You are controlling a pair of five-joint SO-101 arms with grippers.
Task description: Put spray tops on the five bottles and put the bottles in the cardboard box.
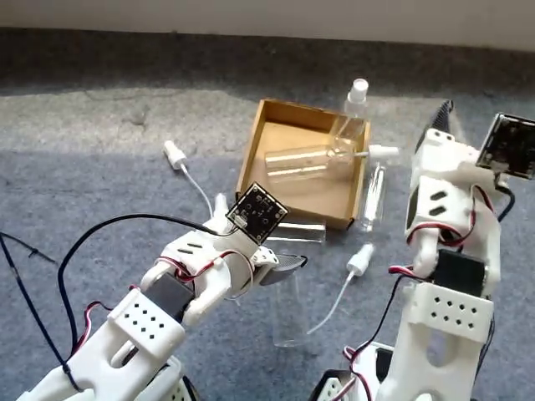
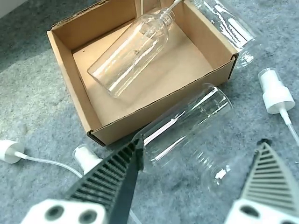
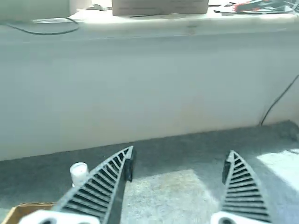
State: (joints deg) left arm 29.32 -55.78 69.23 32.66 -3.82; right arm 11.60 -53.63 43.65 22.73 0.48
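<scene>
The cardboard box [image 1: 259, 142] [image 2: 65, 51] holds a clear bottle [image 1: 305, 160] [image 2: 131, 51] lying on its side, a white spray top [image 1: 380, 152] at its neck. A second bottle [image 1: 297, 230] [image 2: 187, 123] lies on the carpet against the box's front wall, and a third [image 1: 288, 313] [image 2: 208, 163] lies just in front of it. My left gripper [image 1: 282, 267] [image 2: 201, 142] hangs open over these two, touching neither. Another bottle [image 1: 374, 196] [image 2: 229, 28] lies right of the box. A capped bottle [image 1: 358, 96] [image 3: 78, 171] stands in the box's back right corner. My right gripper [image 3: 181, 154] is raised, open, facing the wall.
Loose spray tops with tubes lie on the grey carpet: one left of the box [image 1: 174, 154] [image 2: 9, 151], one by its front left corner [image 1: 220, 205] [image 2: 86, 156], one in front of its right corner [image 1: 361, 259] [image 2: 273, 95]. A white wall [image 3: 149, 93] runs behind.
</scene>
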